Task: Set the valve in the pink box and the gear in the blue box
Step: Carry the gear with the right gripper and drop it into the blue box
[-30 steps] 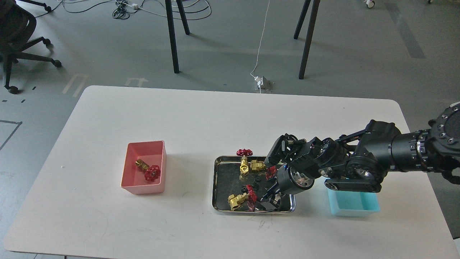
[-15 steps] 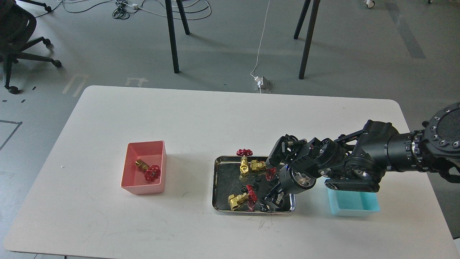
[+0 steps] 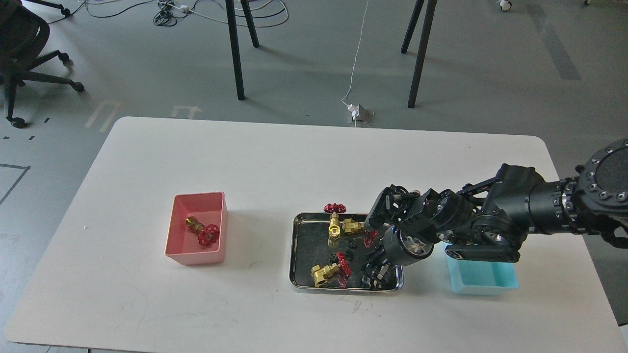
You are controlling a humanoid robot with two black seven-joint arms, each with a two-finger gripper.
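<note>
A shiny steel tray in the middle of the table holds brass valves with red handwheels, two at its back and one at its front, and tiny black gears. My right gripper reaches down into the tray's front right corner; its dark fingers cannot be told apart. The pink box at the left holds one valve. The blue box stands at the right, partly under my right arm. My left gripper is out of view.
The white table carries only the tray and the two boxes. Beyond its far edge are black table legs, cables and a power strip on the floor. An office chair stands at the far left.
My right gripper has lowered and shifted a little right and toward the tray's front right corner. The valves and boxes have not moved.
</note>
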